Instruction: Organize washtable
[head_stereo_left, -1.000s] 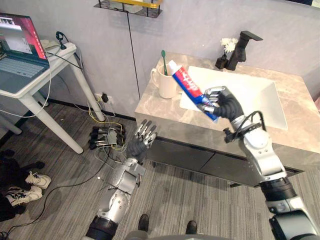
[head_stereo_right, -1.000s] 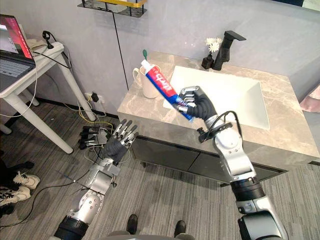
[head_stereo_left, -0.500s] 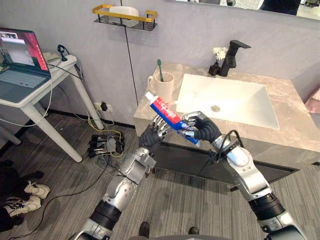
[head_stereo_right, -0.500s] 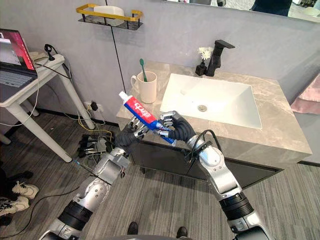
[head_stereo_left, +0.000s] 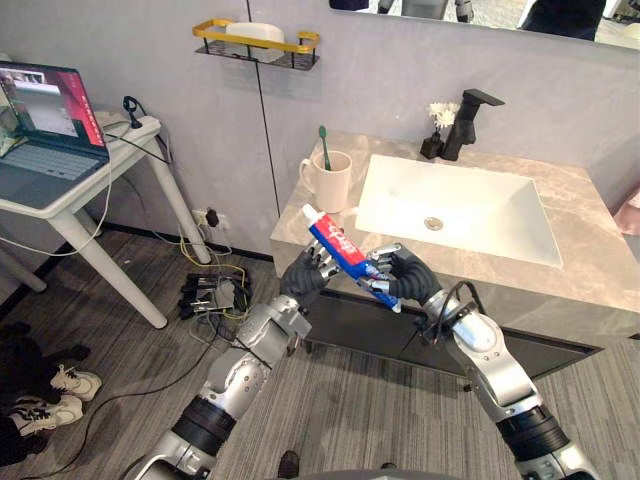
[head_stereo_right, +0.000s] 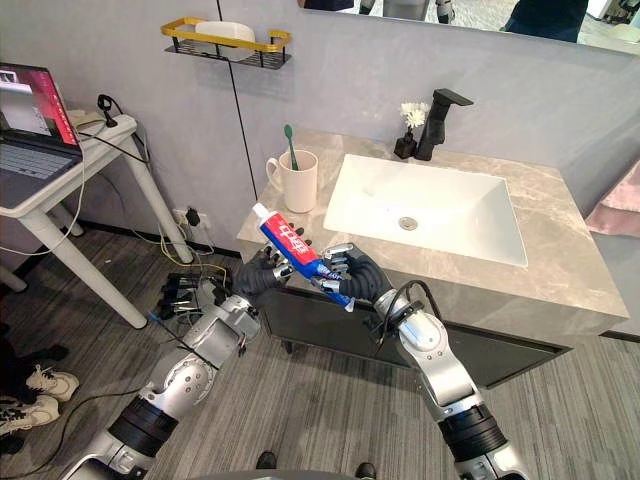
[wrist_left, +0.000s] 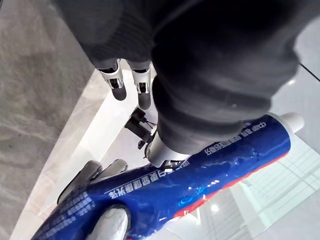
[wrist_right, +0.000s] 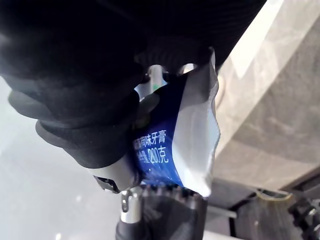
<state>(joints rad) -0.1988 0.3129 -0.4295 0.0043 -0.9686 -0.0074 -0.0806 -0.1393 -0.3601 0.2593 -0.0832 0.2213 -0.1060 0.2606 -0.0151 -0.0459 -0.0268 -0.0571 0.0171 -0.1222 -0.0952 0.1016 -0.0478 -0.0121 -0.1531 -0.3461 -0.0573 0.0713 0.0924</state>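
Observe that the toothpaste tube (head_stereo_left: 340, 250) has dropped to the tabletop (head_stereo_left: 590, 290) front edge. Left hand (head_stereo_left: 303, 280) fingers are open beside its middle; right hand (head_stereo_left: 405, 278) fingers clamp its crimped end.

The blue toothpaste tube (wrist_left: 210, 165) has white writing in a row along its side and more white writing with a number near its flat end, on the blue part, while the laptop screen (head_stereo_left: 45, 100) has marks too small to read.
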